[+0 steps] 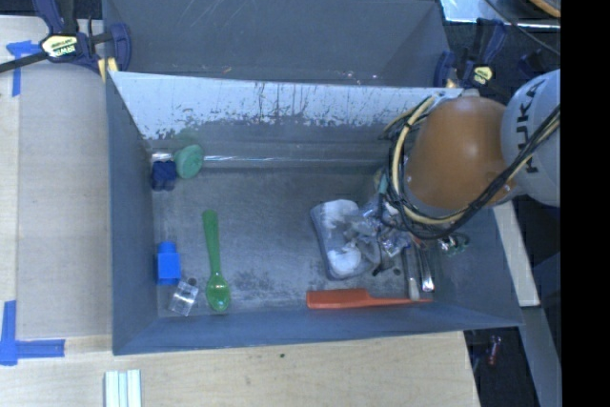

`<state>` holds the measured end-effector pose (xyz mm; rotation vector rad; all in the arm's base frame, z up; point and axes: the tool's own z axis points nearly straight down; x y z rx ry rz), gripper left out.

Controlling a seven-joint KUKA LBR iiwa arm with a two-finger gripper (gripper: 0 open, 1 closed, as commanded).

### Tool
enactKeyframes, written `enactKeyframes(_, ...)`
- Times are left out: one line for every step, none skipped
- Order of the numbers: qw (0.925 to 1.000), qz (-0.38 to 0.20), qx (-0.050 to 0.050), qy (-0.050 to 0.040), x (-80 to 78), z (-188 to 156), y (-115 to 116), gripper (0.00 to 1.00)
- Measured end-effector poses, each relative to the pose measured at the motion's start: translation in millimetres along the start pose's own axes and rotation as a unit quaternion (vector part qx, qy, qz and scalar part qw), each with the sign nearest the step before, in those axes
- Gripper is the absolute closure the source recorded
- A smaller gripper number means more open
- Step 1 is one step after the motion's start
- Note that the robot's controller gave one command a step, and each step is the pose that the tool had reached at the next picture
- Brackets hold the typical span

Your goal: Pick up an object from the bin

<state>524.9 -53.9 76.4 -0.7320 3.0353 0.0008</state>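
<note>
Down at the right end of the grey metal bin (286, 33), the two slim metal fingers (426, 277) are hanging beneath the arm's orange wrist cover (457, 157). They appear to be standing a narrow gap apart with nothing showing between them, so they are holding nothing. Just past their tips, toward the near wall, a long flat orange-red plastic stick (367, 300) is lying along the foot of that wall. Its right end is sitting just beside the fingertips; whether they are touching it I cannot tell. Immediately to the fingers' left, a crumpled whitish-grey lump of soft-looking material (335, 238) is resting close against the wrist's cables. Well apart from the fingers, further left, a green plastic spoon (213, 262), a small blue block (168, 262) and a small clear cup (183, 297) are lying, with a round green cap (190, 160) and a dark blue piece (163, 173) at the far-left corner. The stick and the lump seem to be the likeliest picks, and both are looking awkward. Gripped at its very end, the stick would probably be pivoting and swinging loose. Lying flat so near the wall, it may simply be getting pressed down or pushed aside while the fingertips are scraping metal. The lump may be too bulky for so narrow a gap, and may be catching on the cables.
</note>
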Motion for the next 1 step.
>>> enactKeyframes(0.9999,-0.013,0.005,-0.0105,30.9,1.0,15.8,1.0)
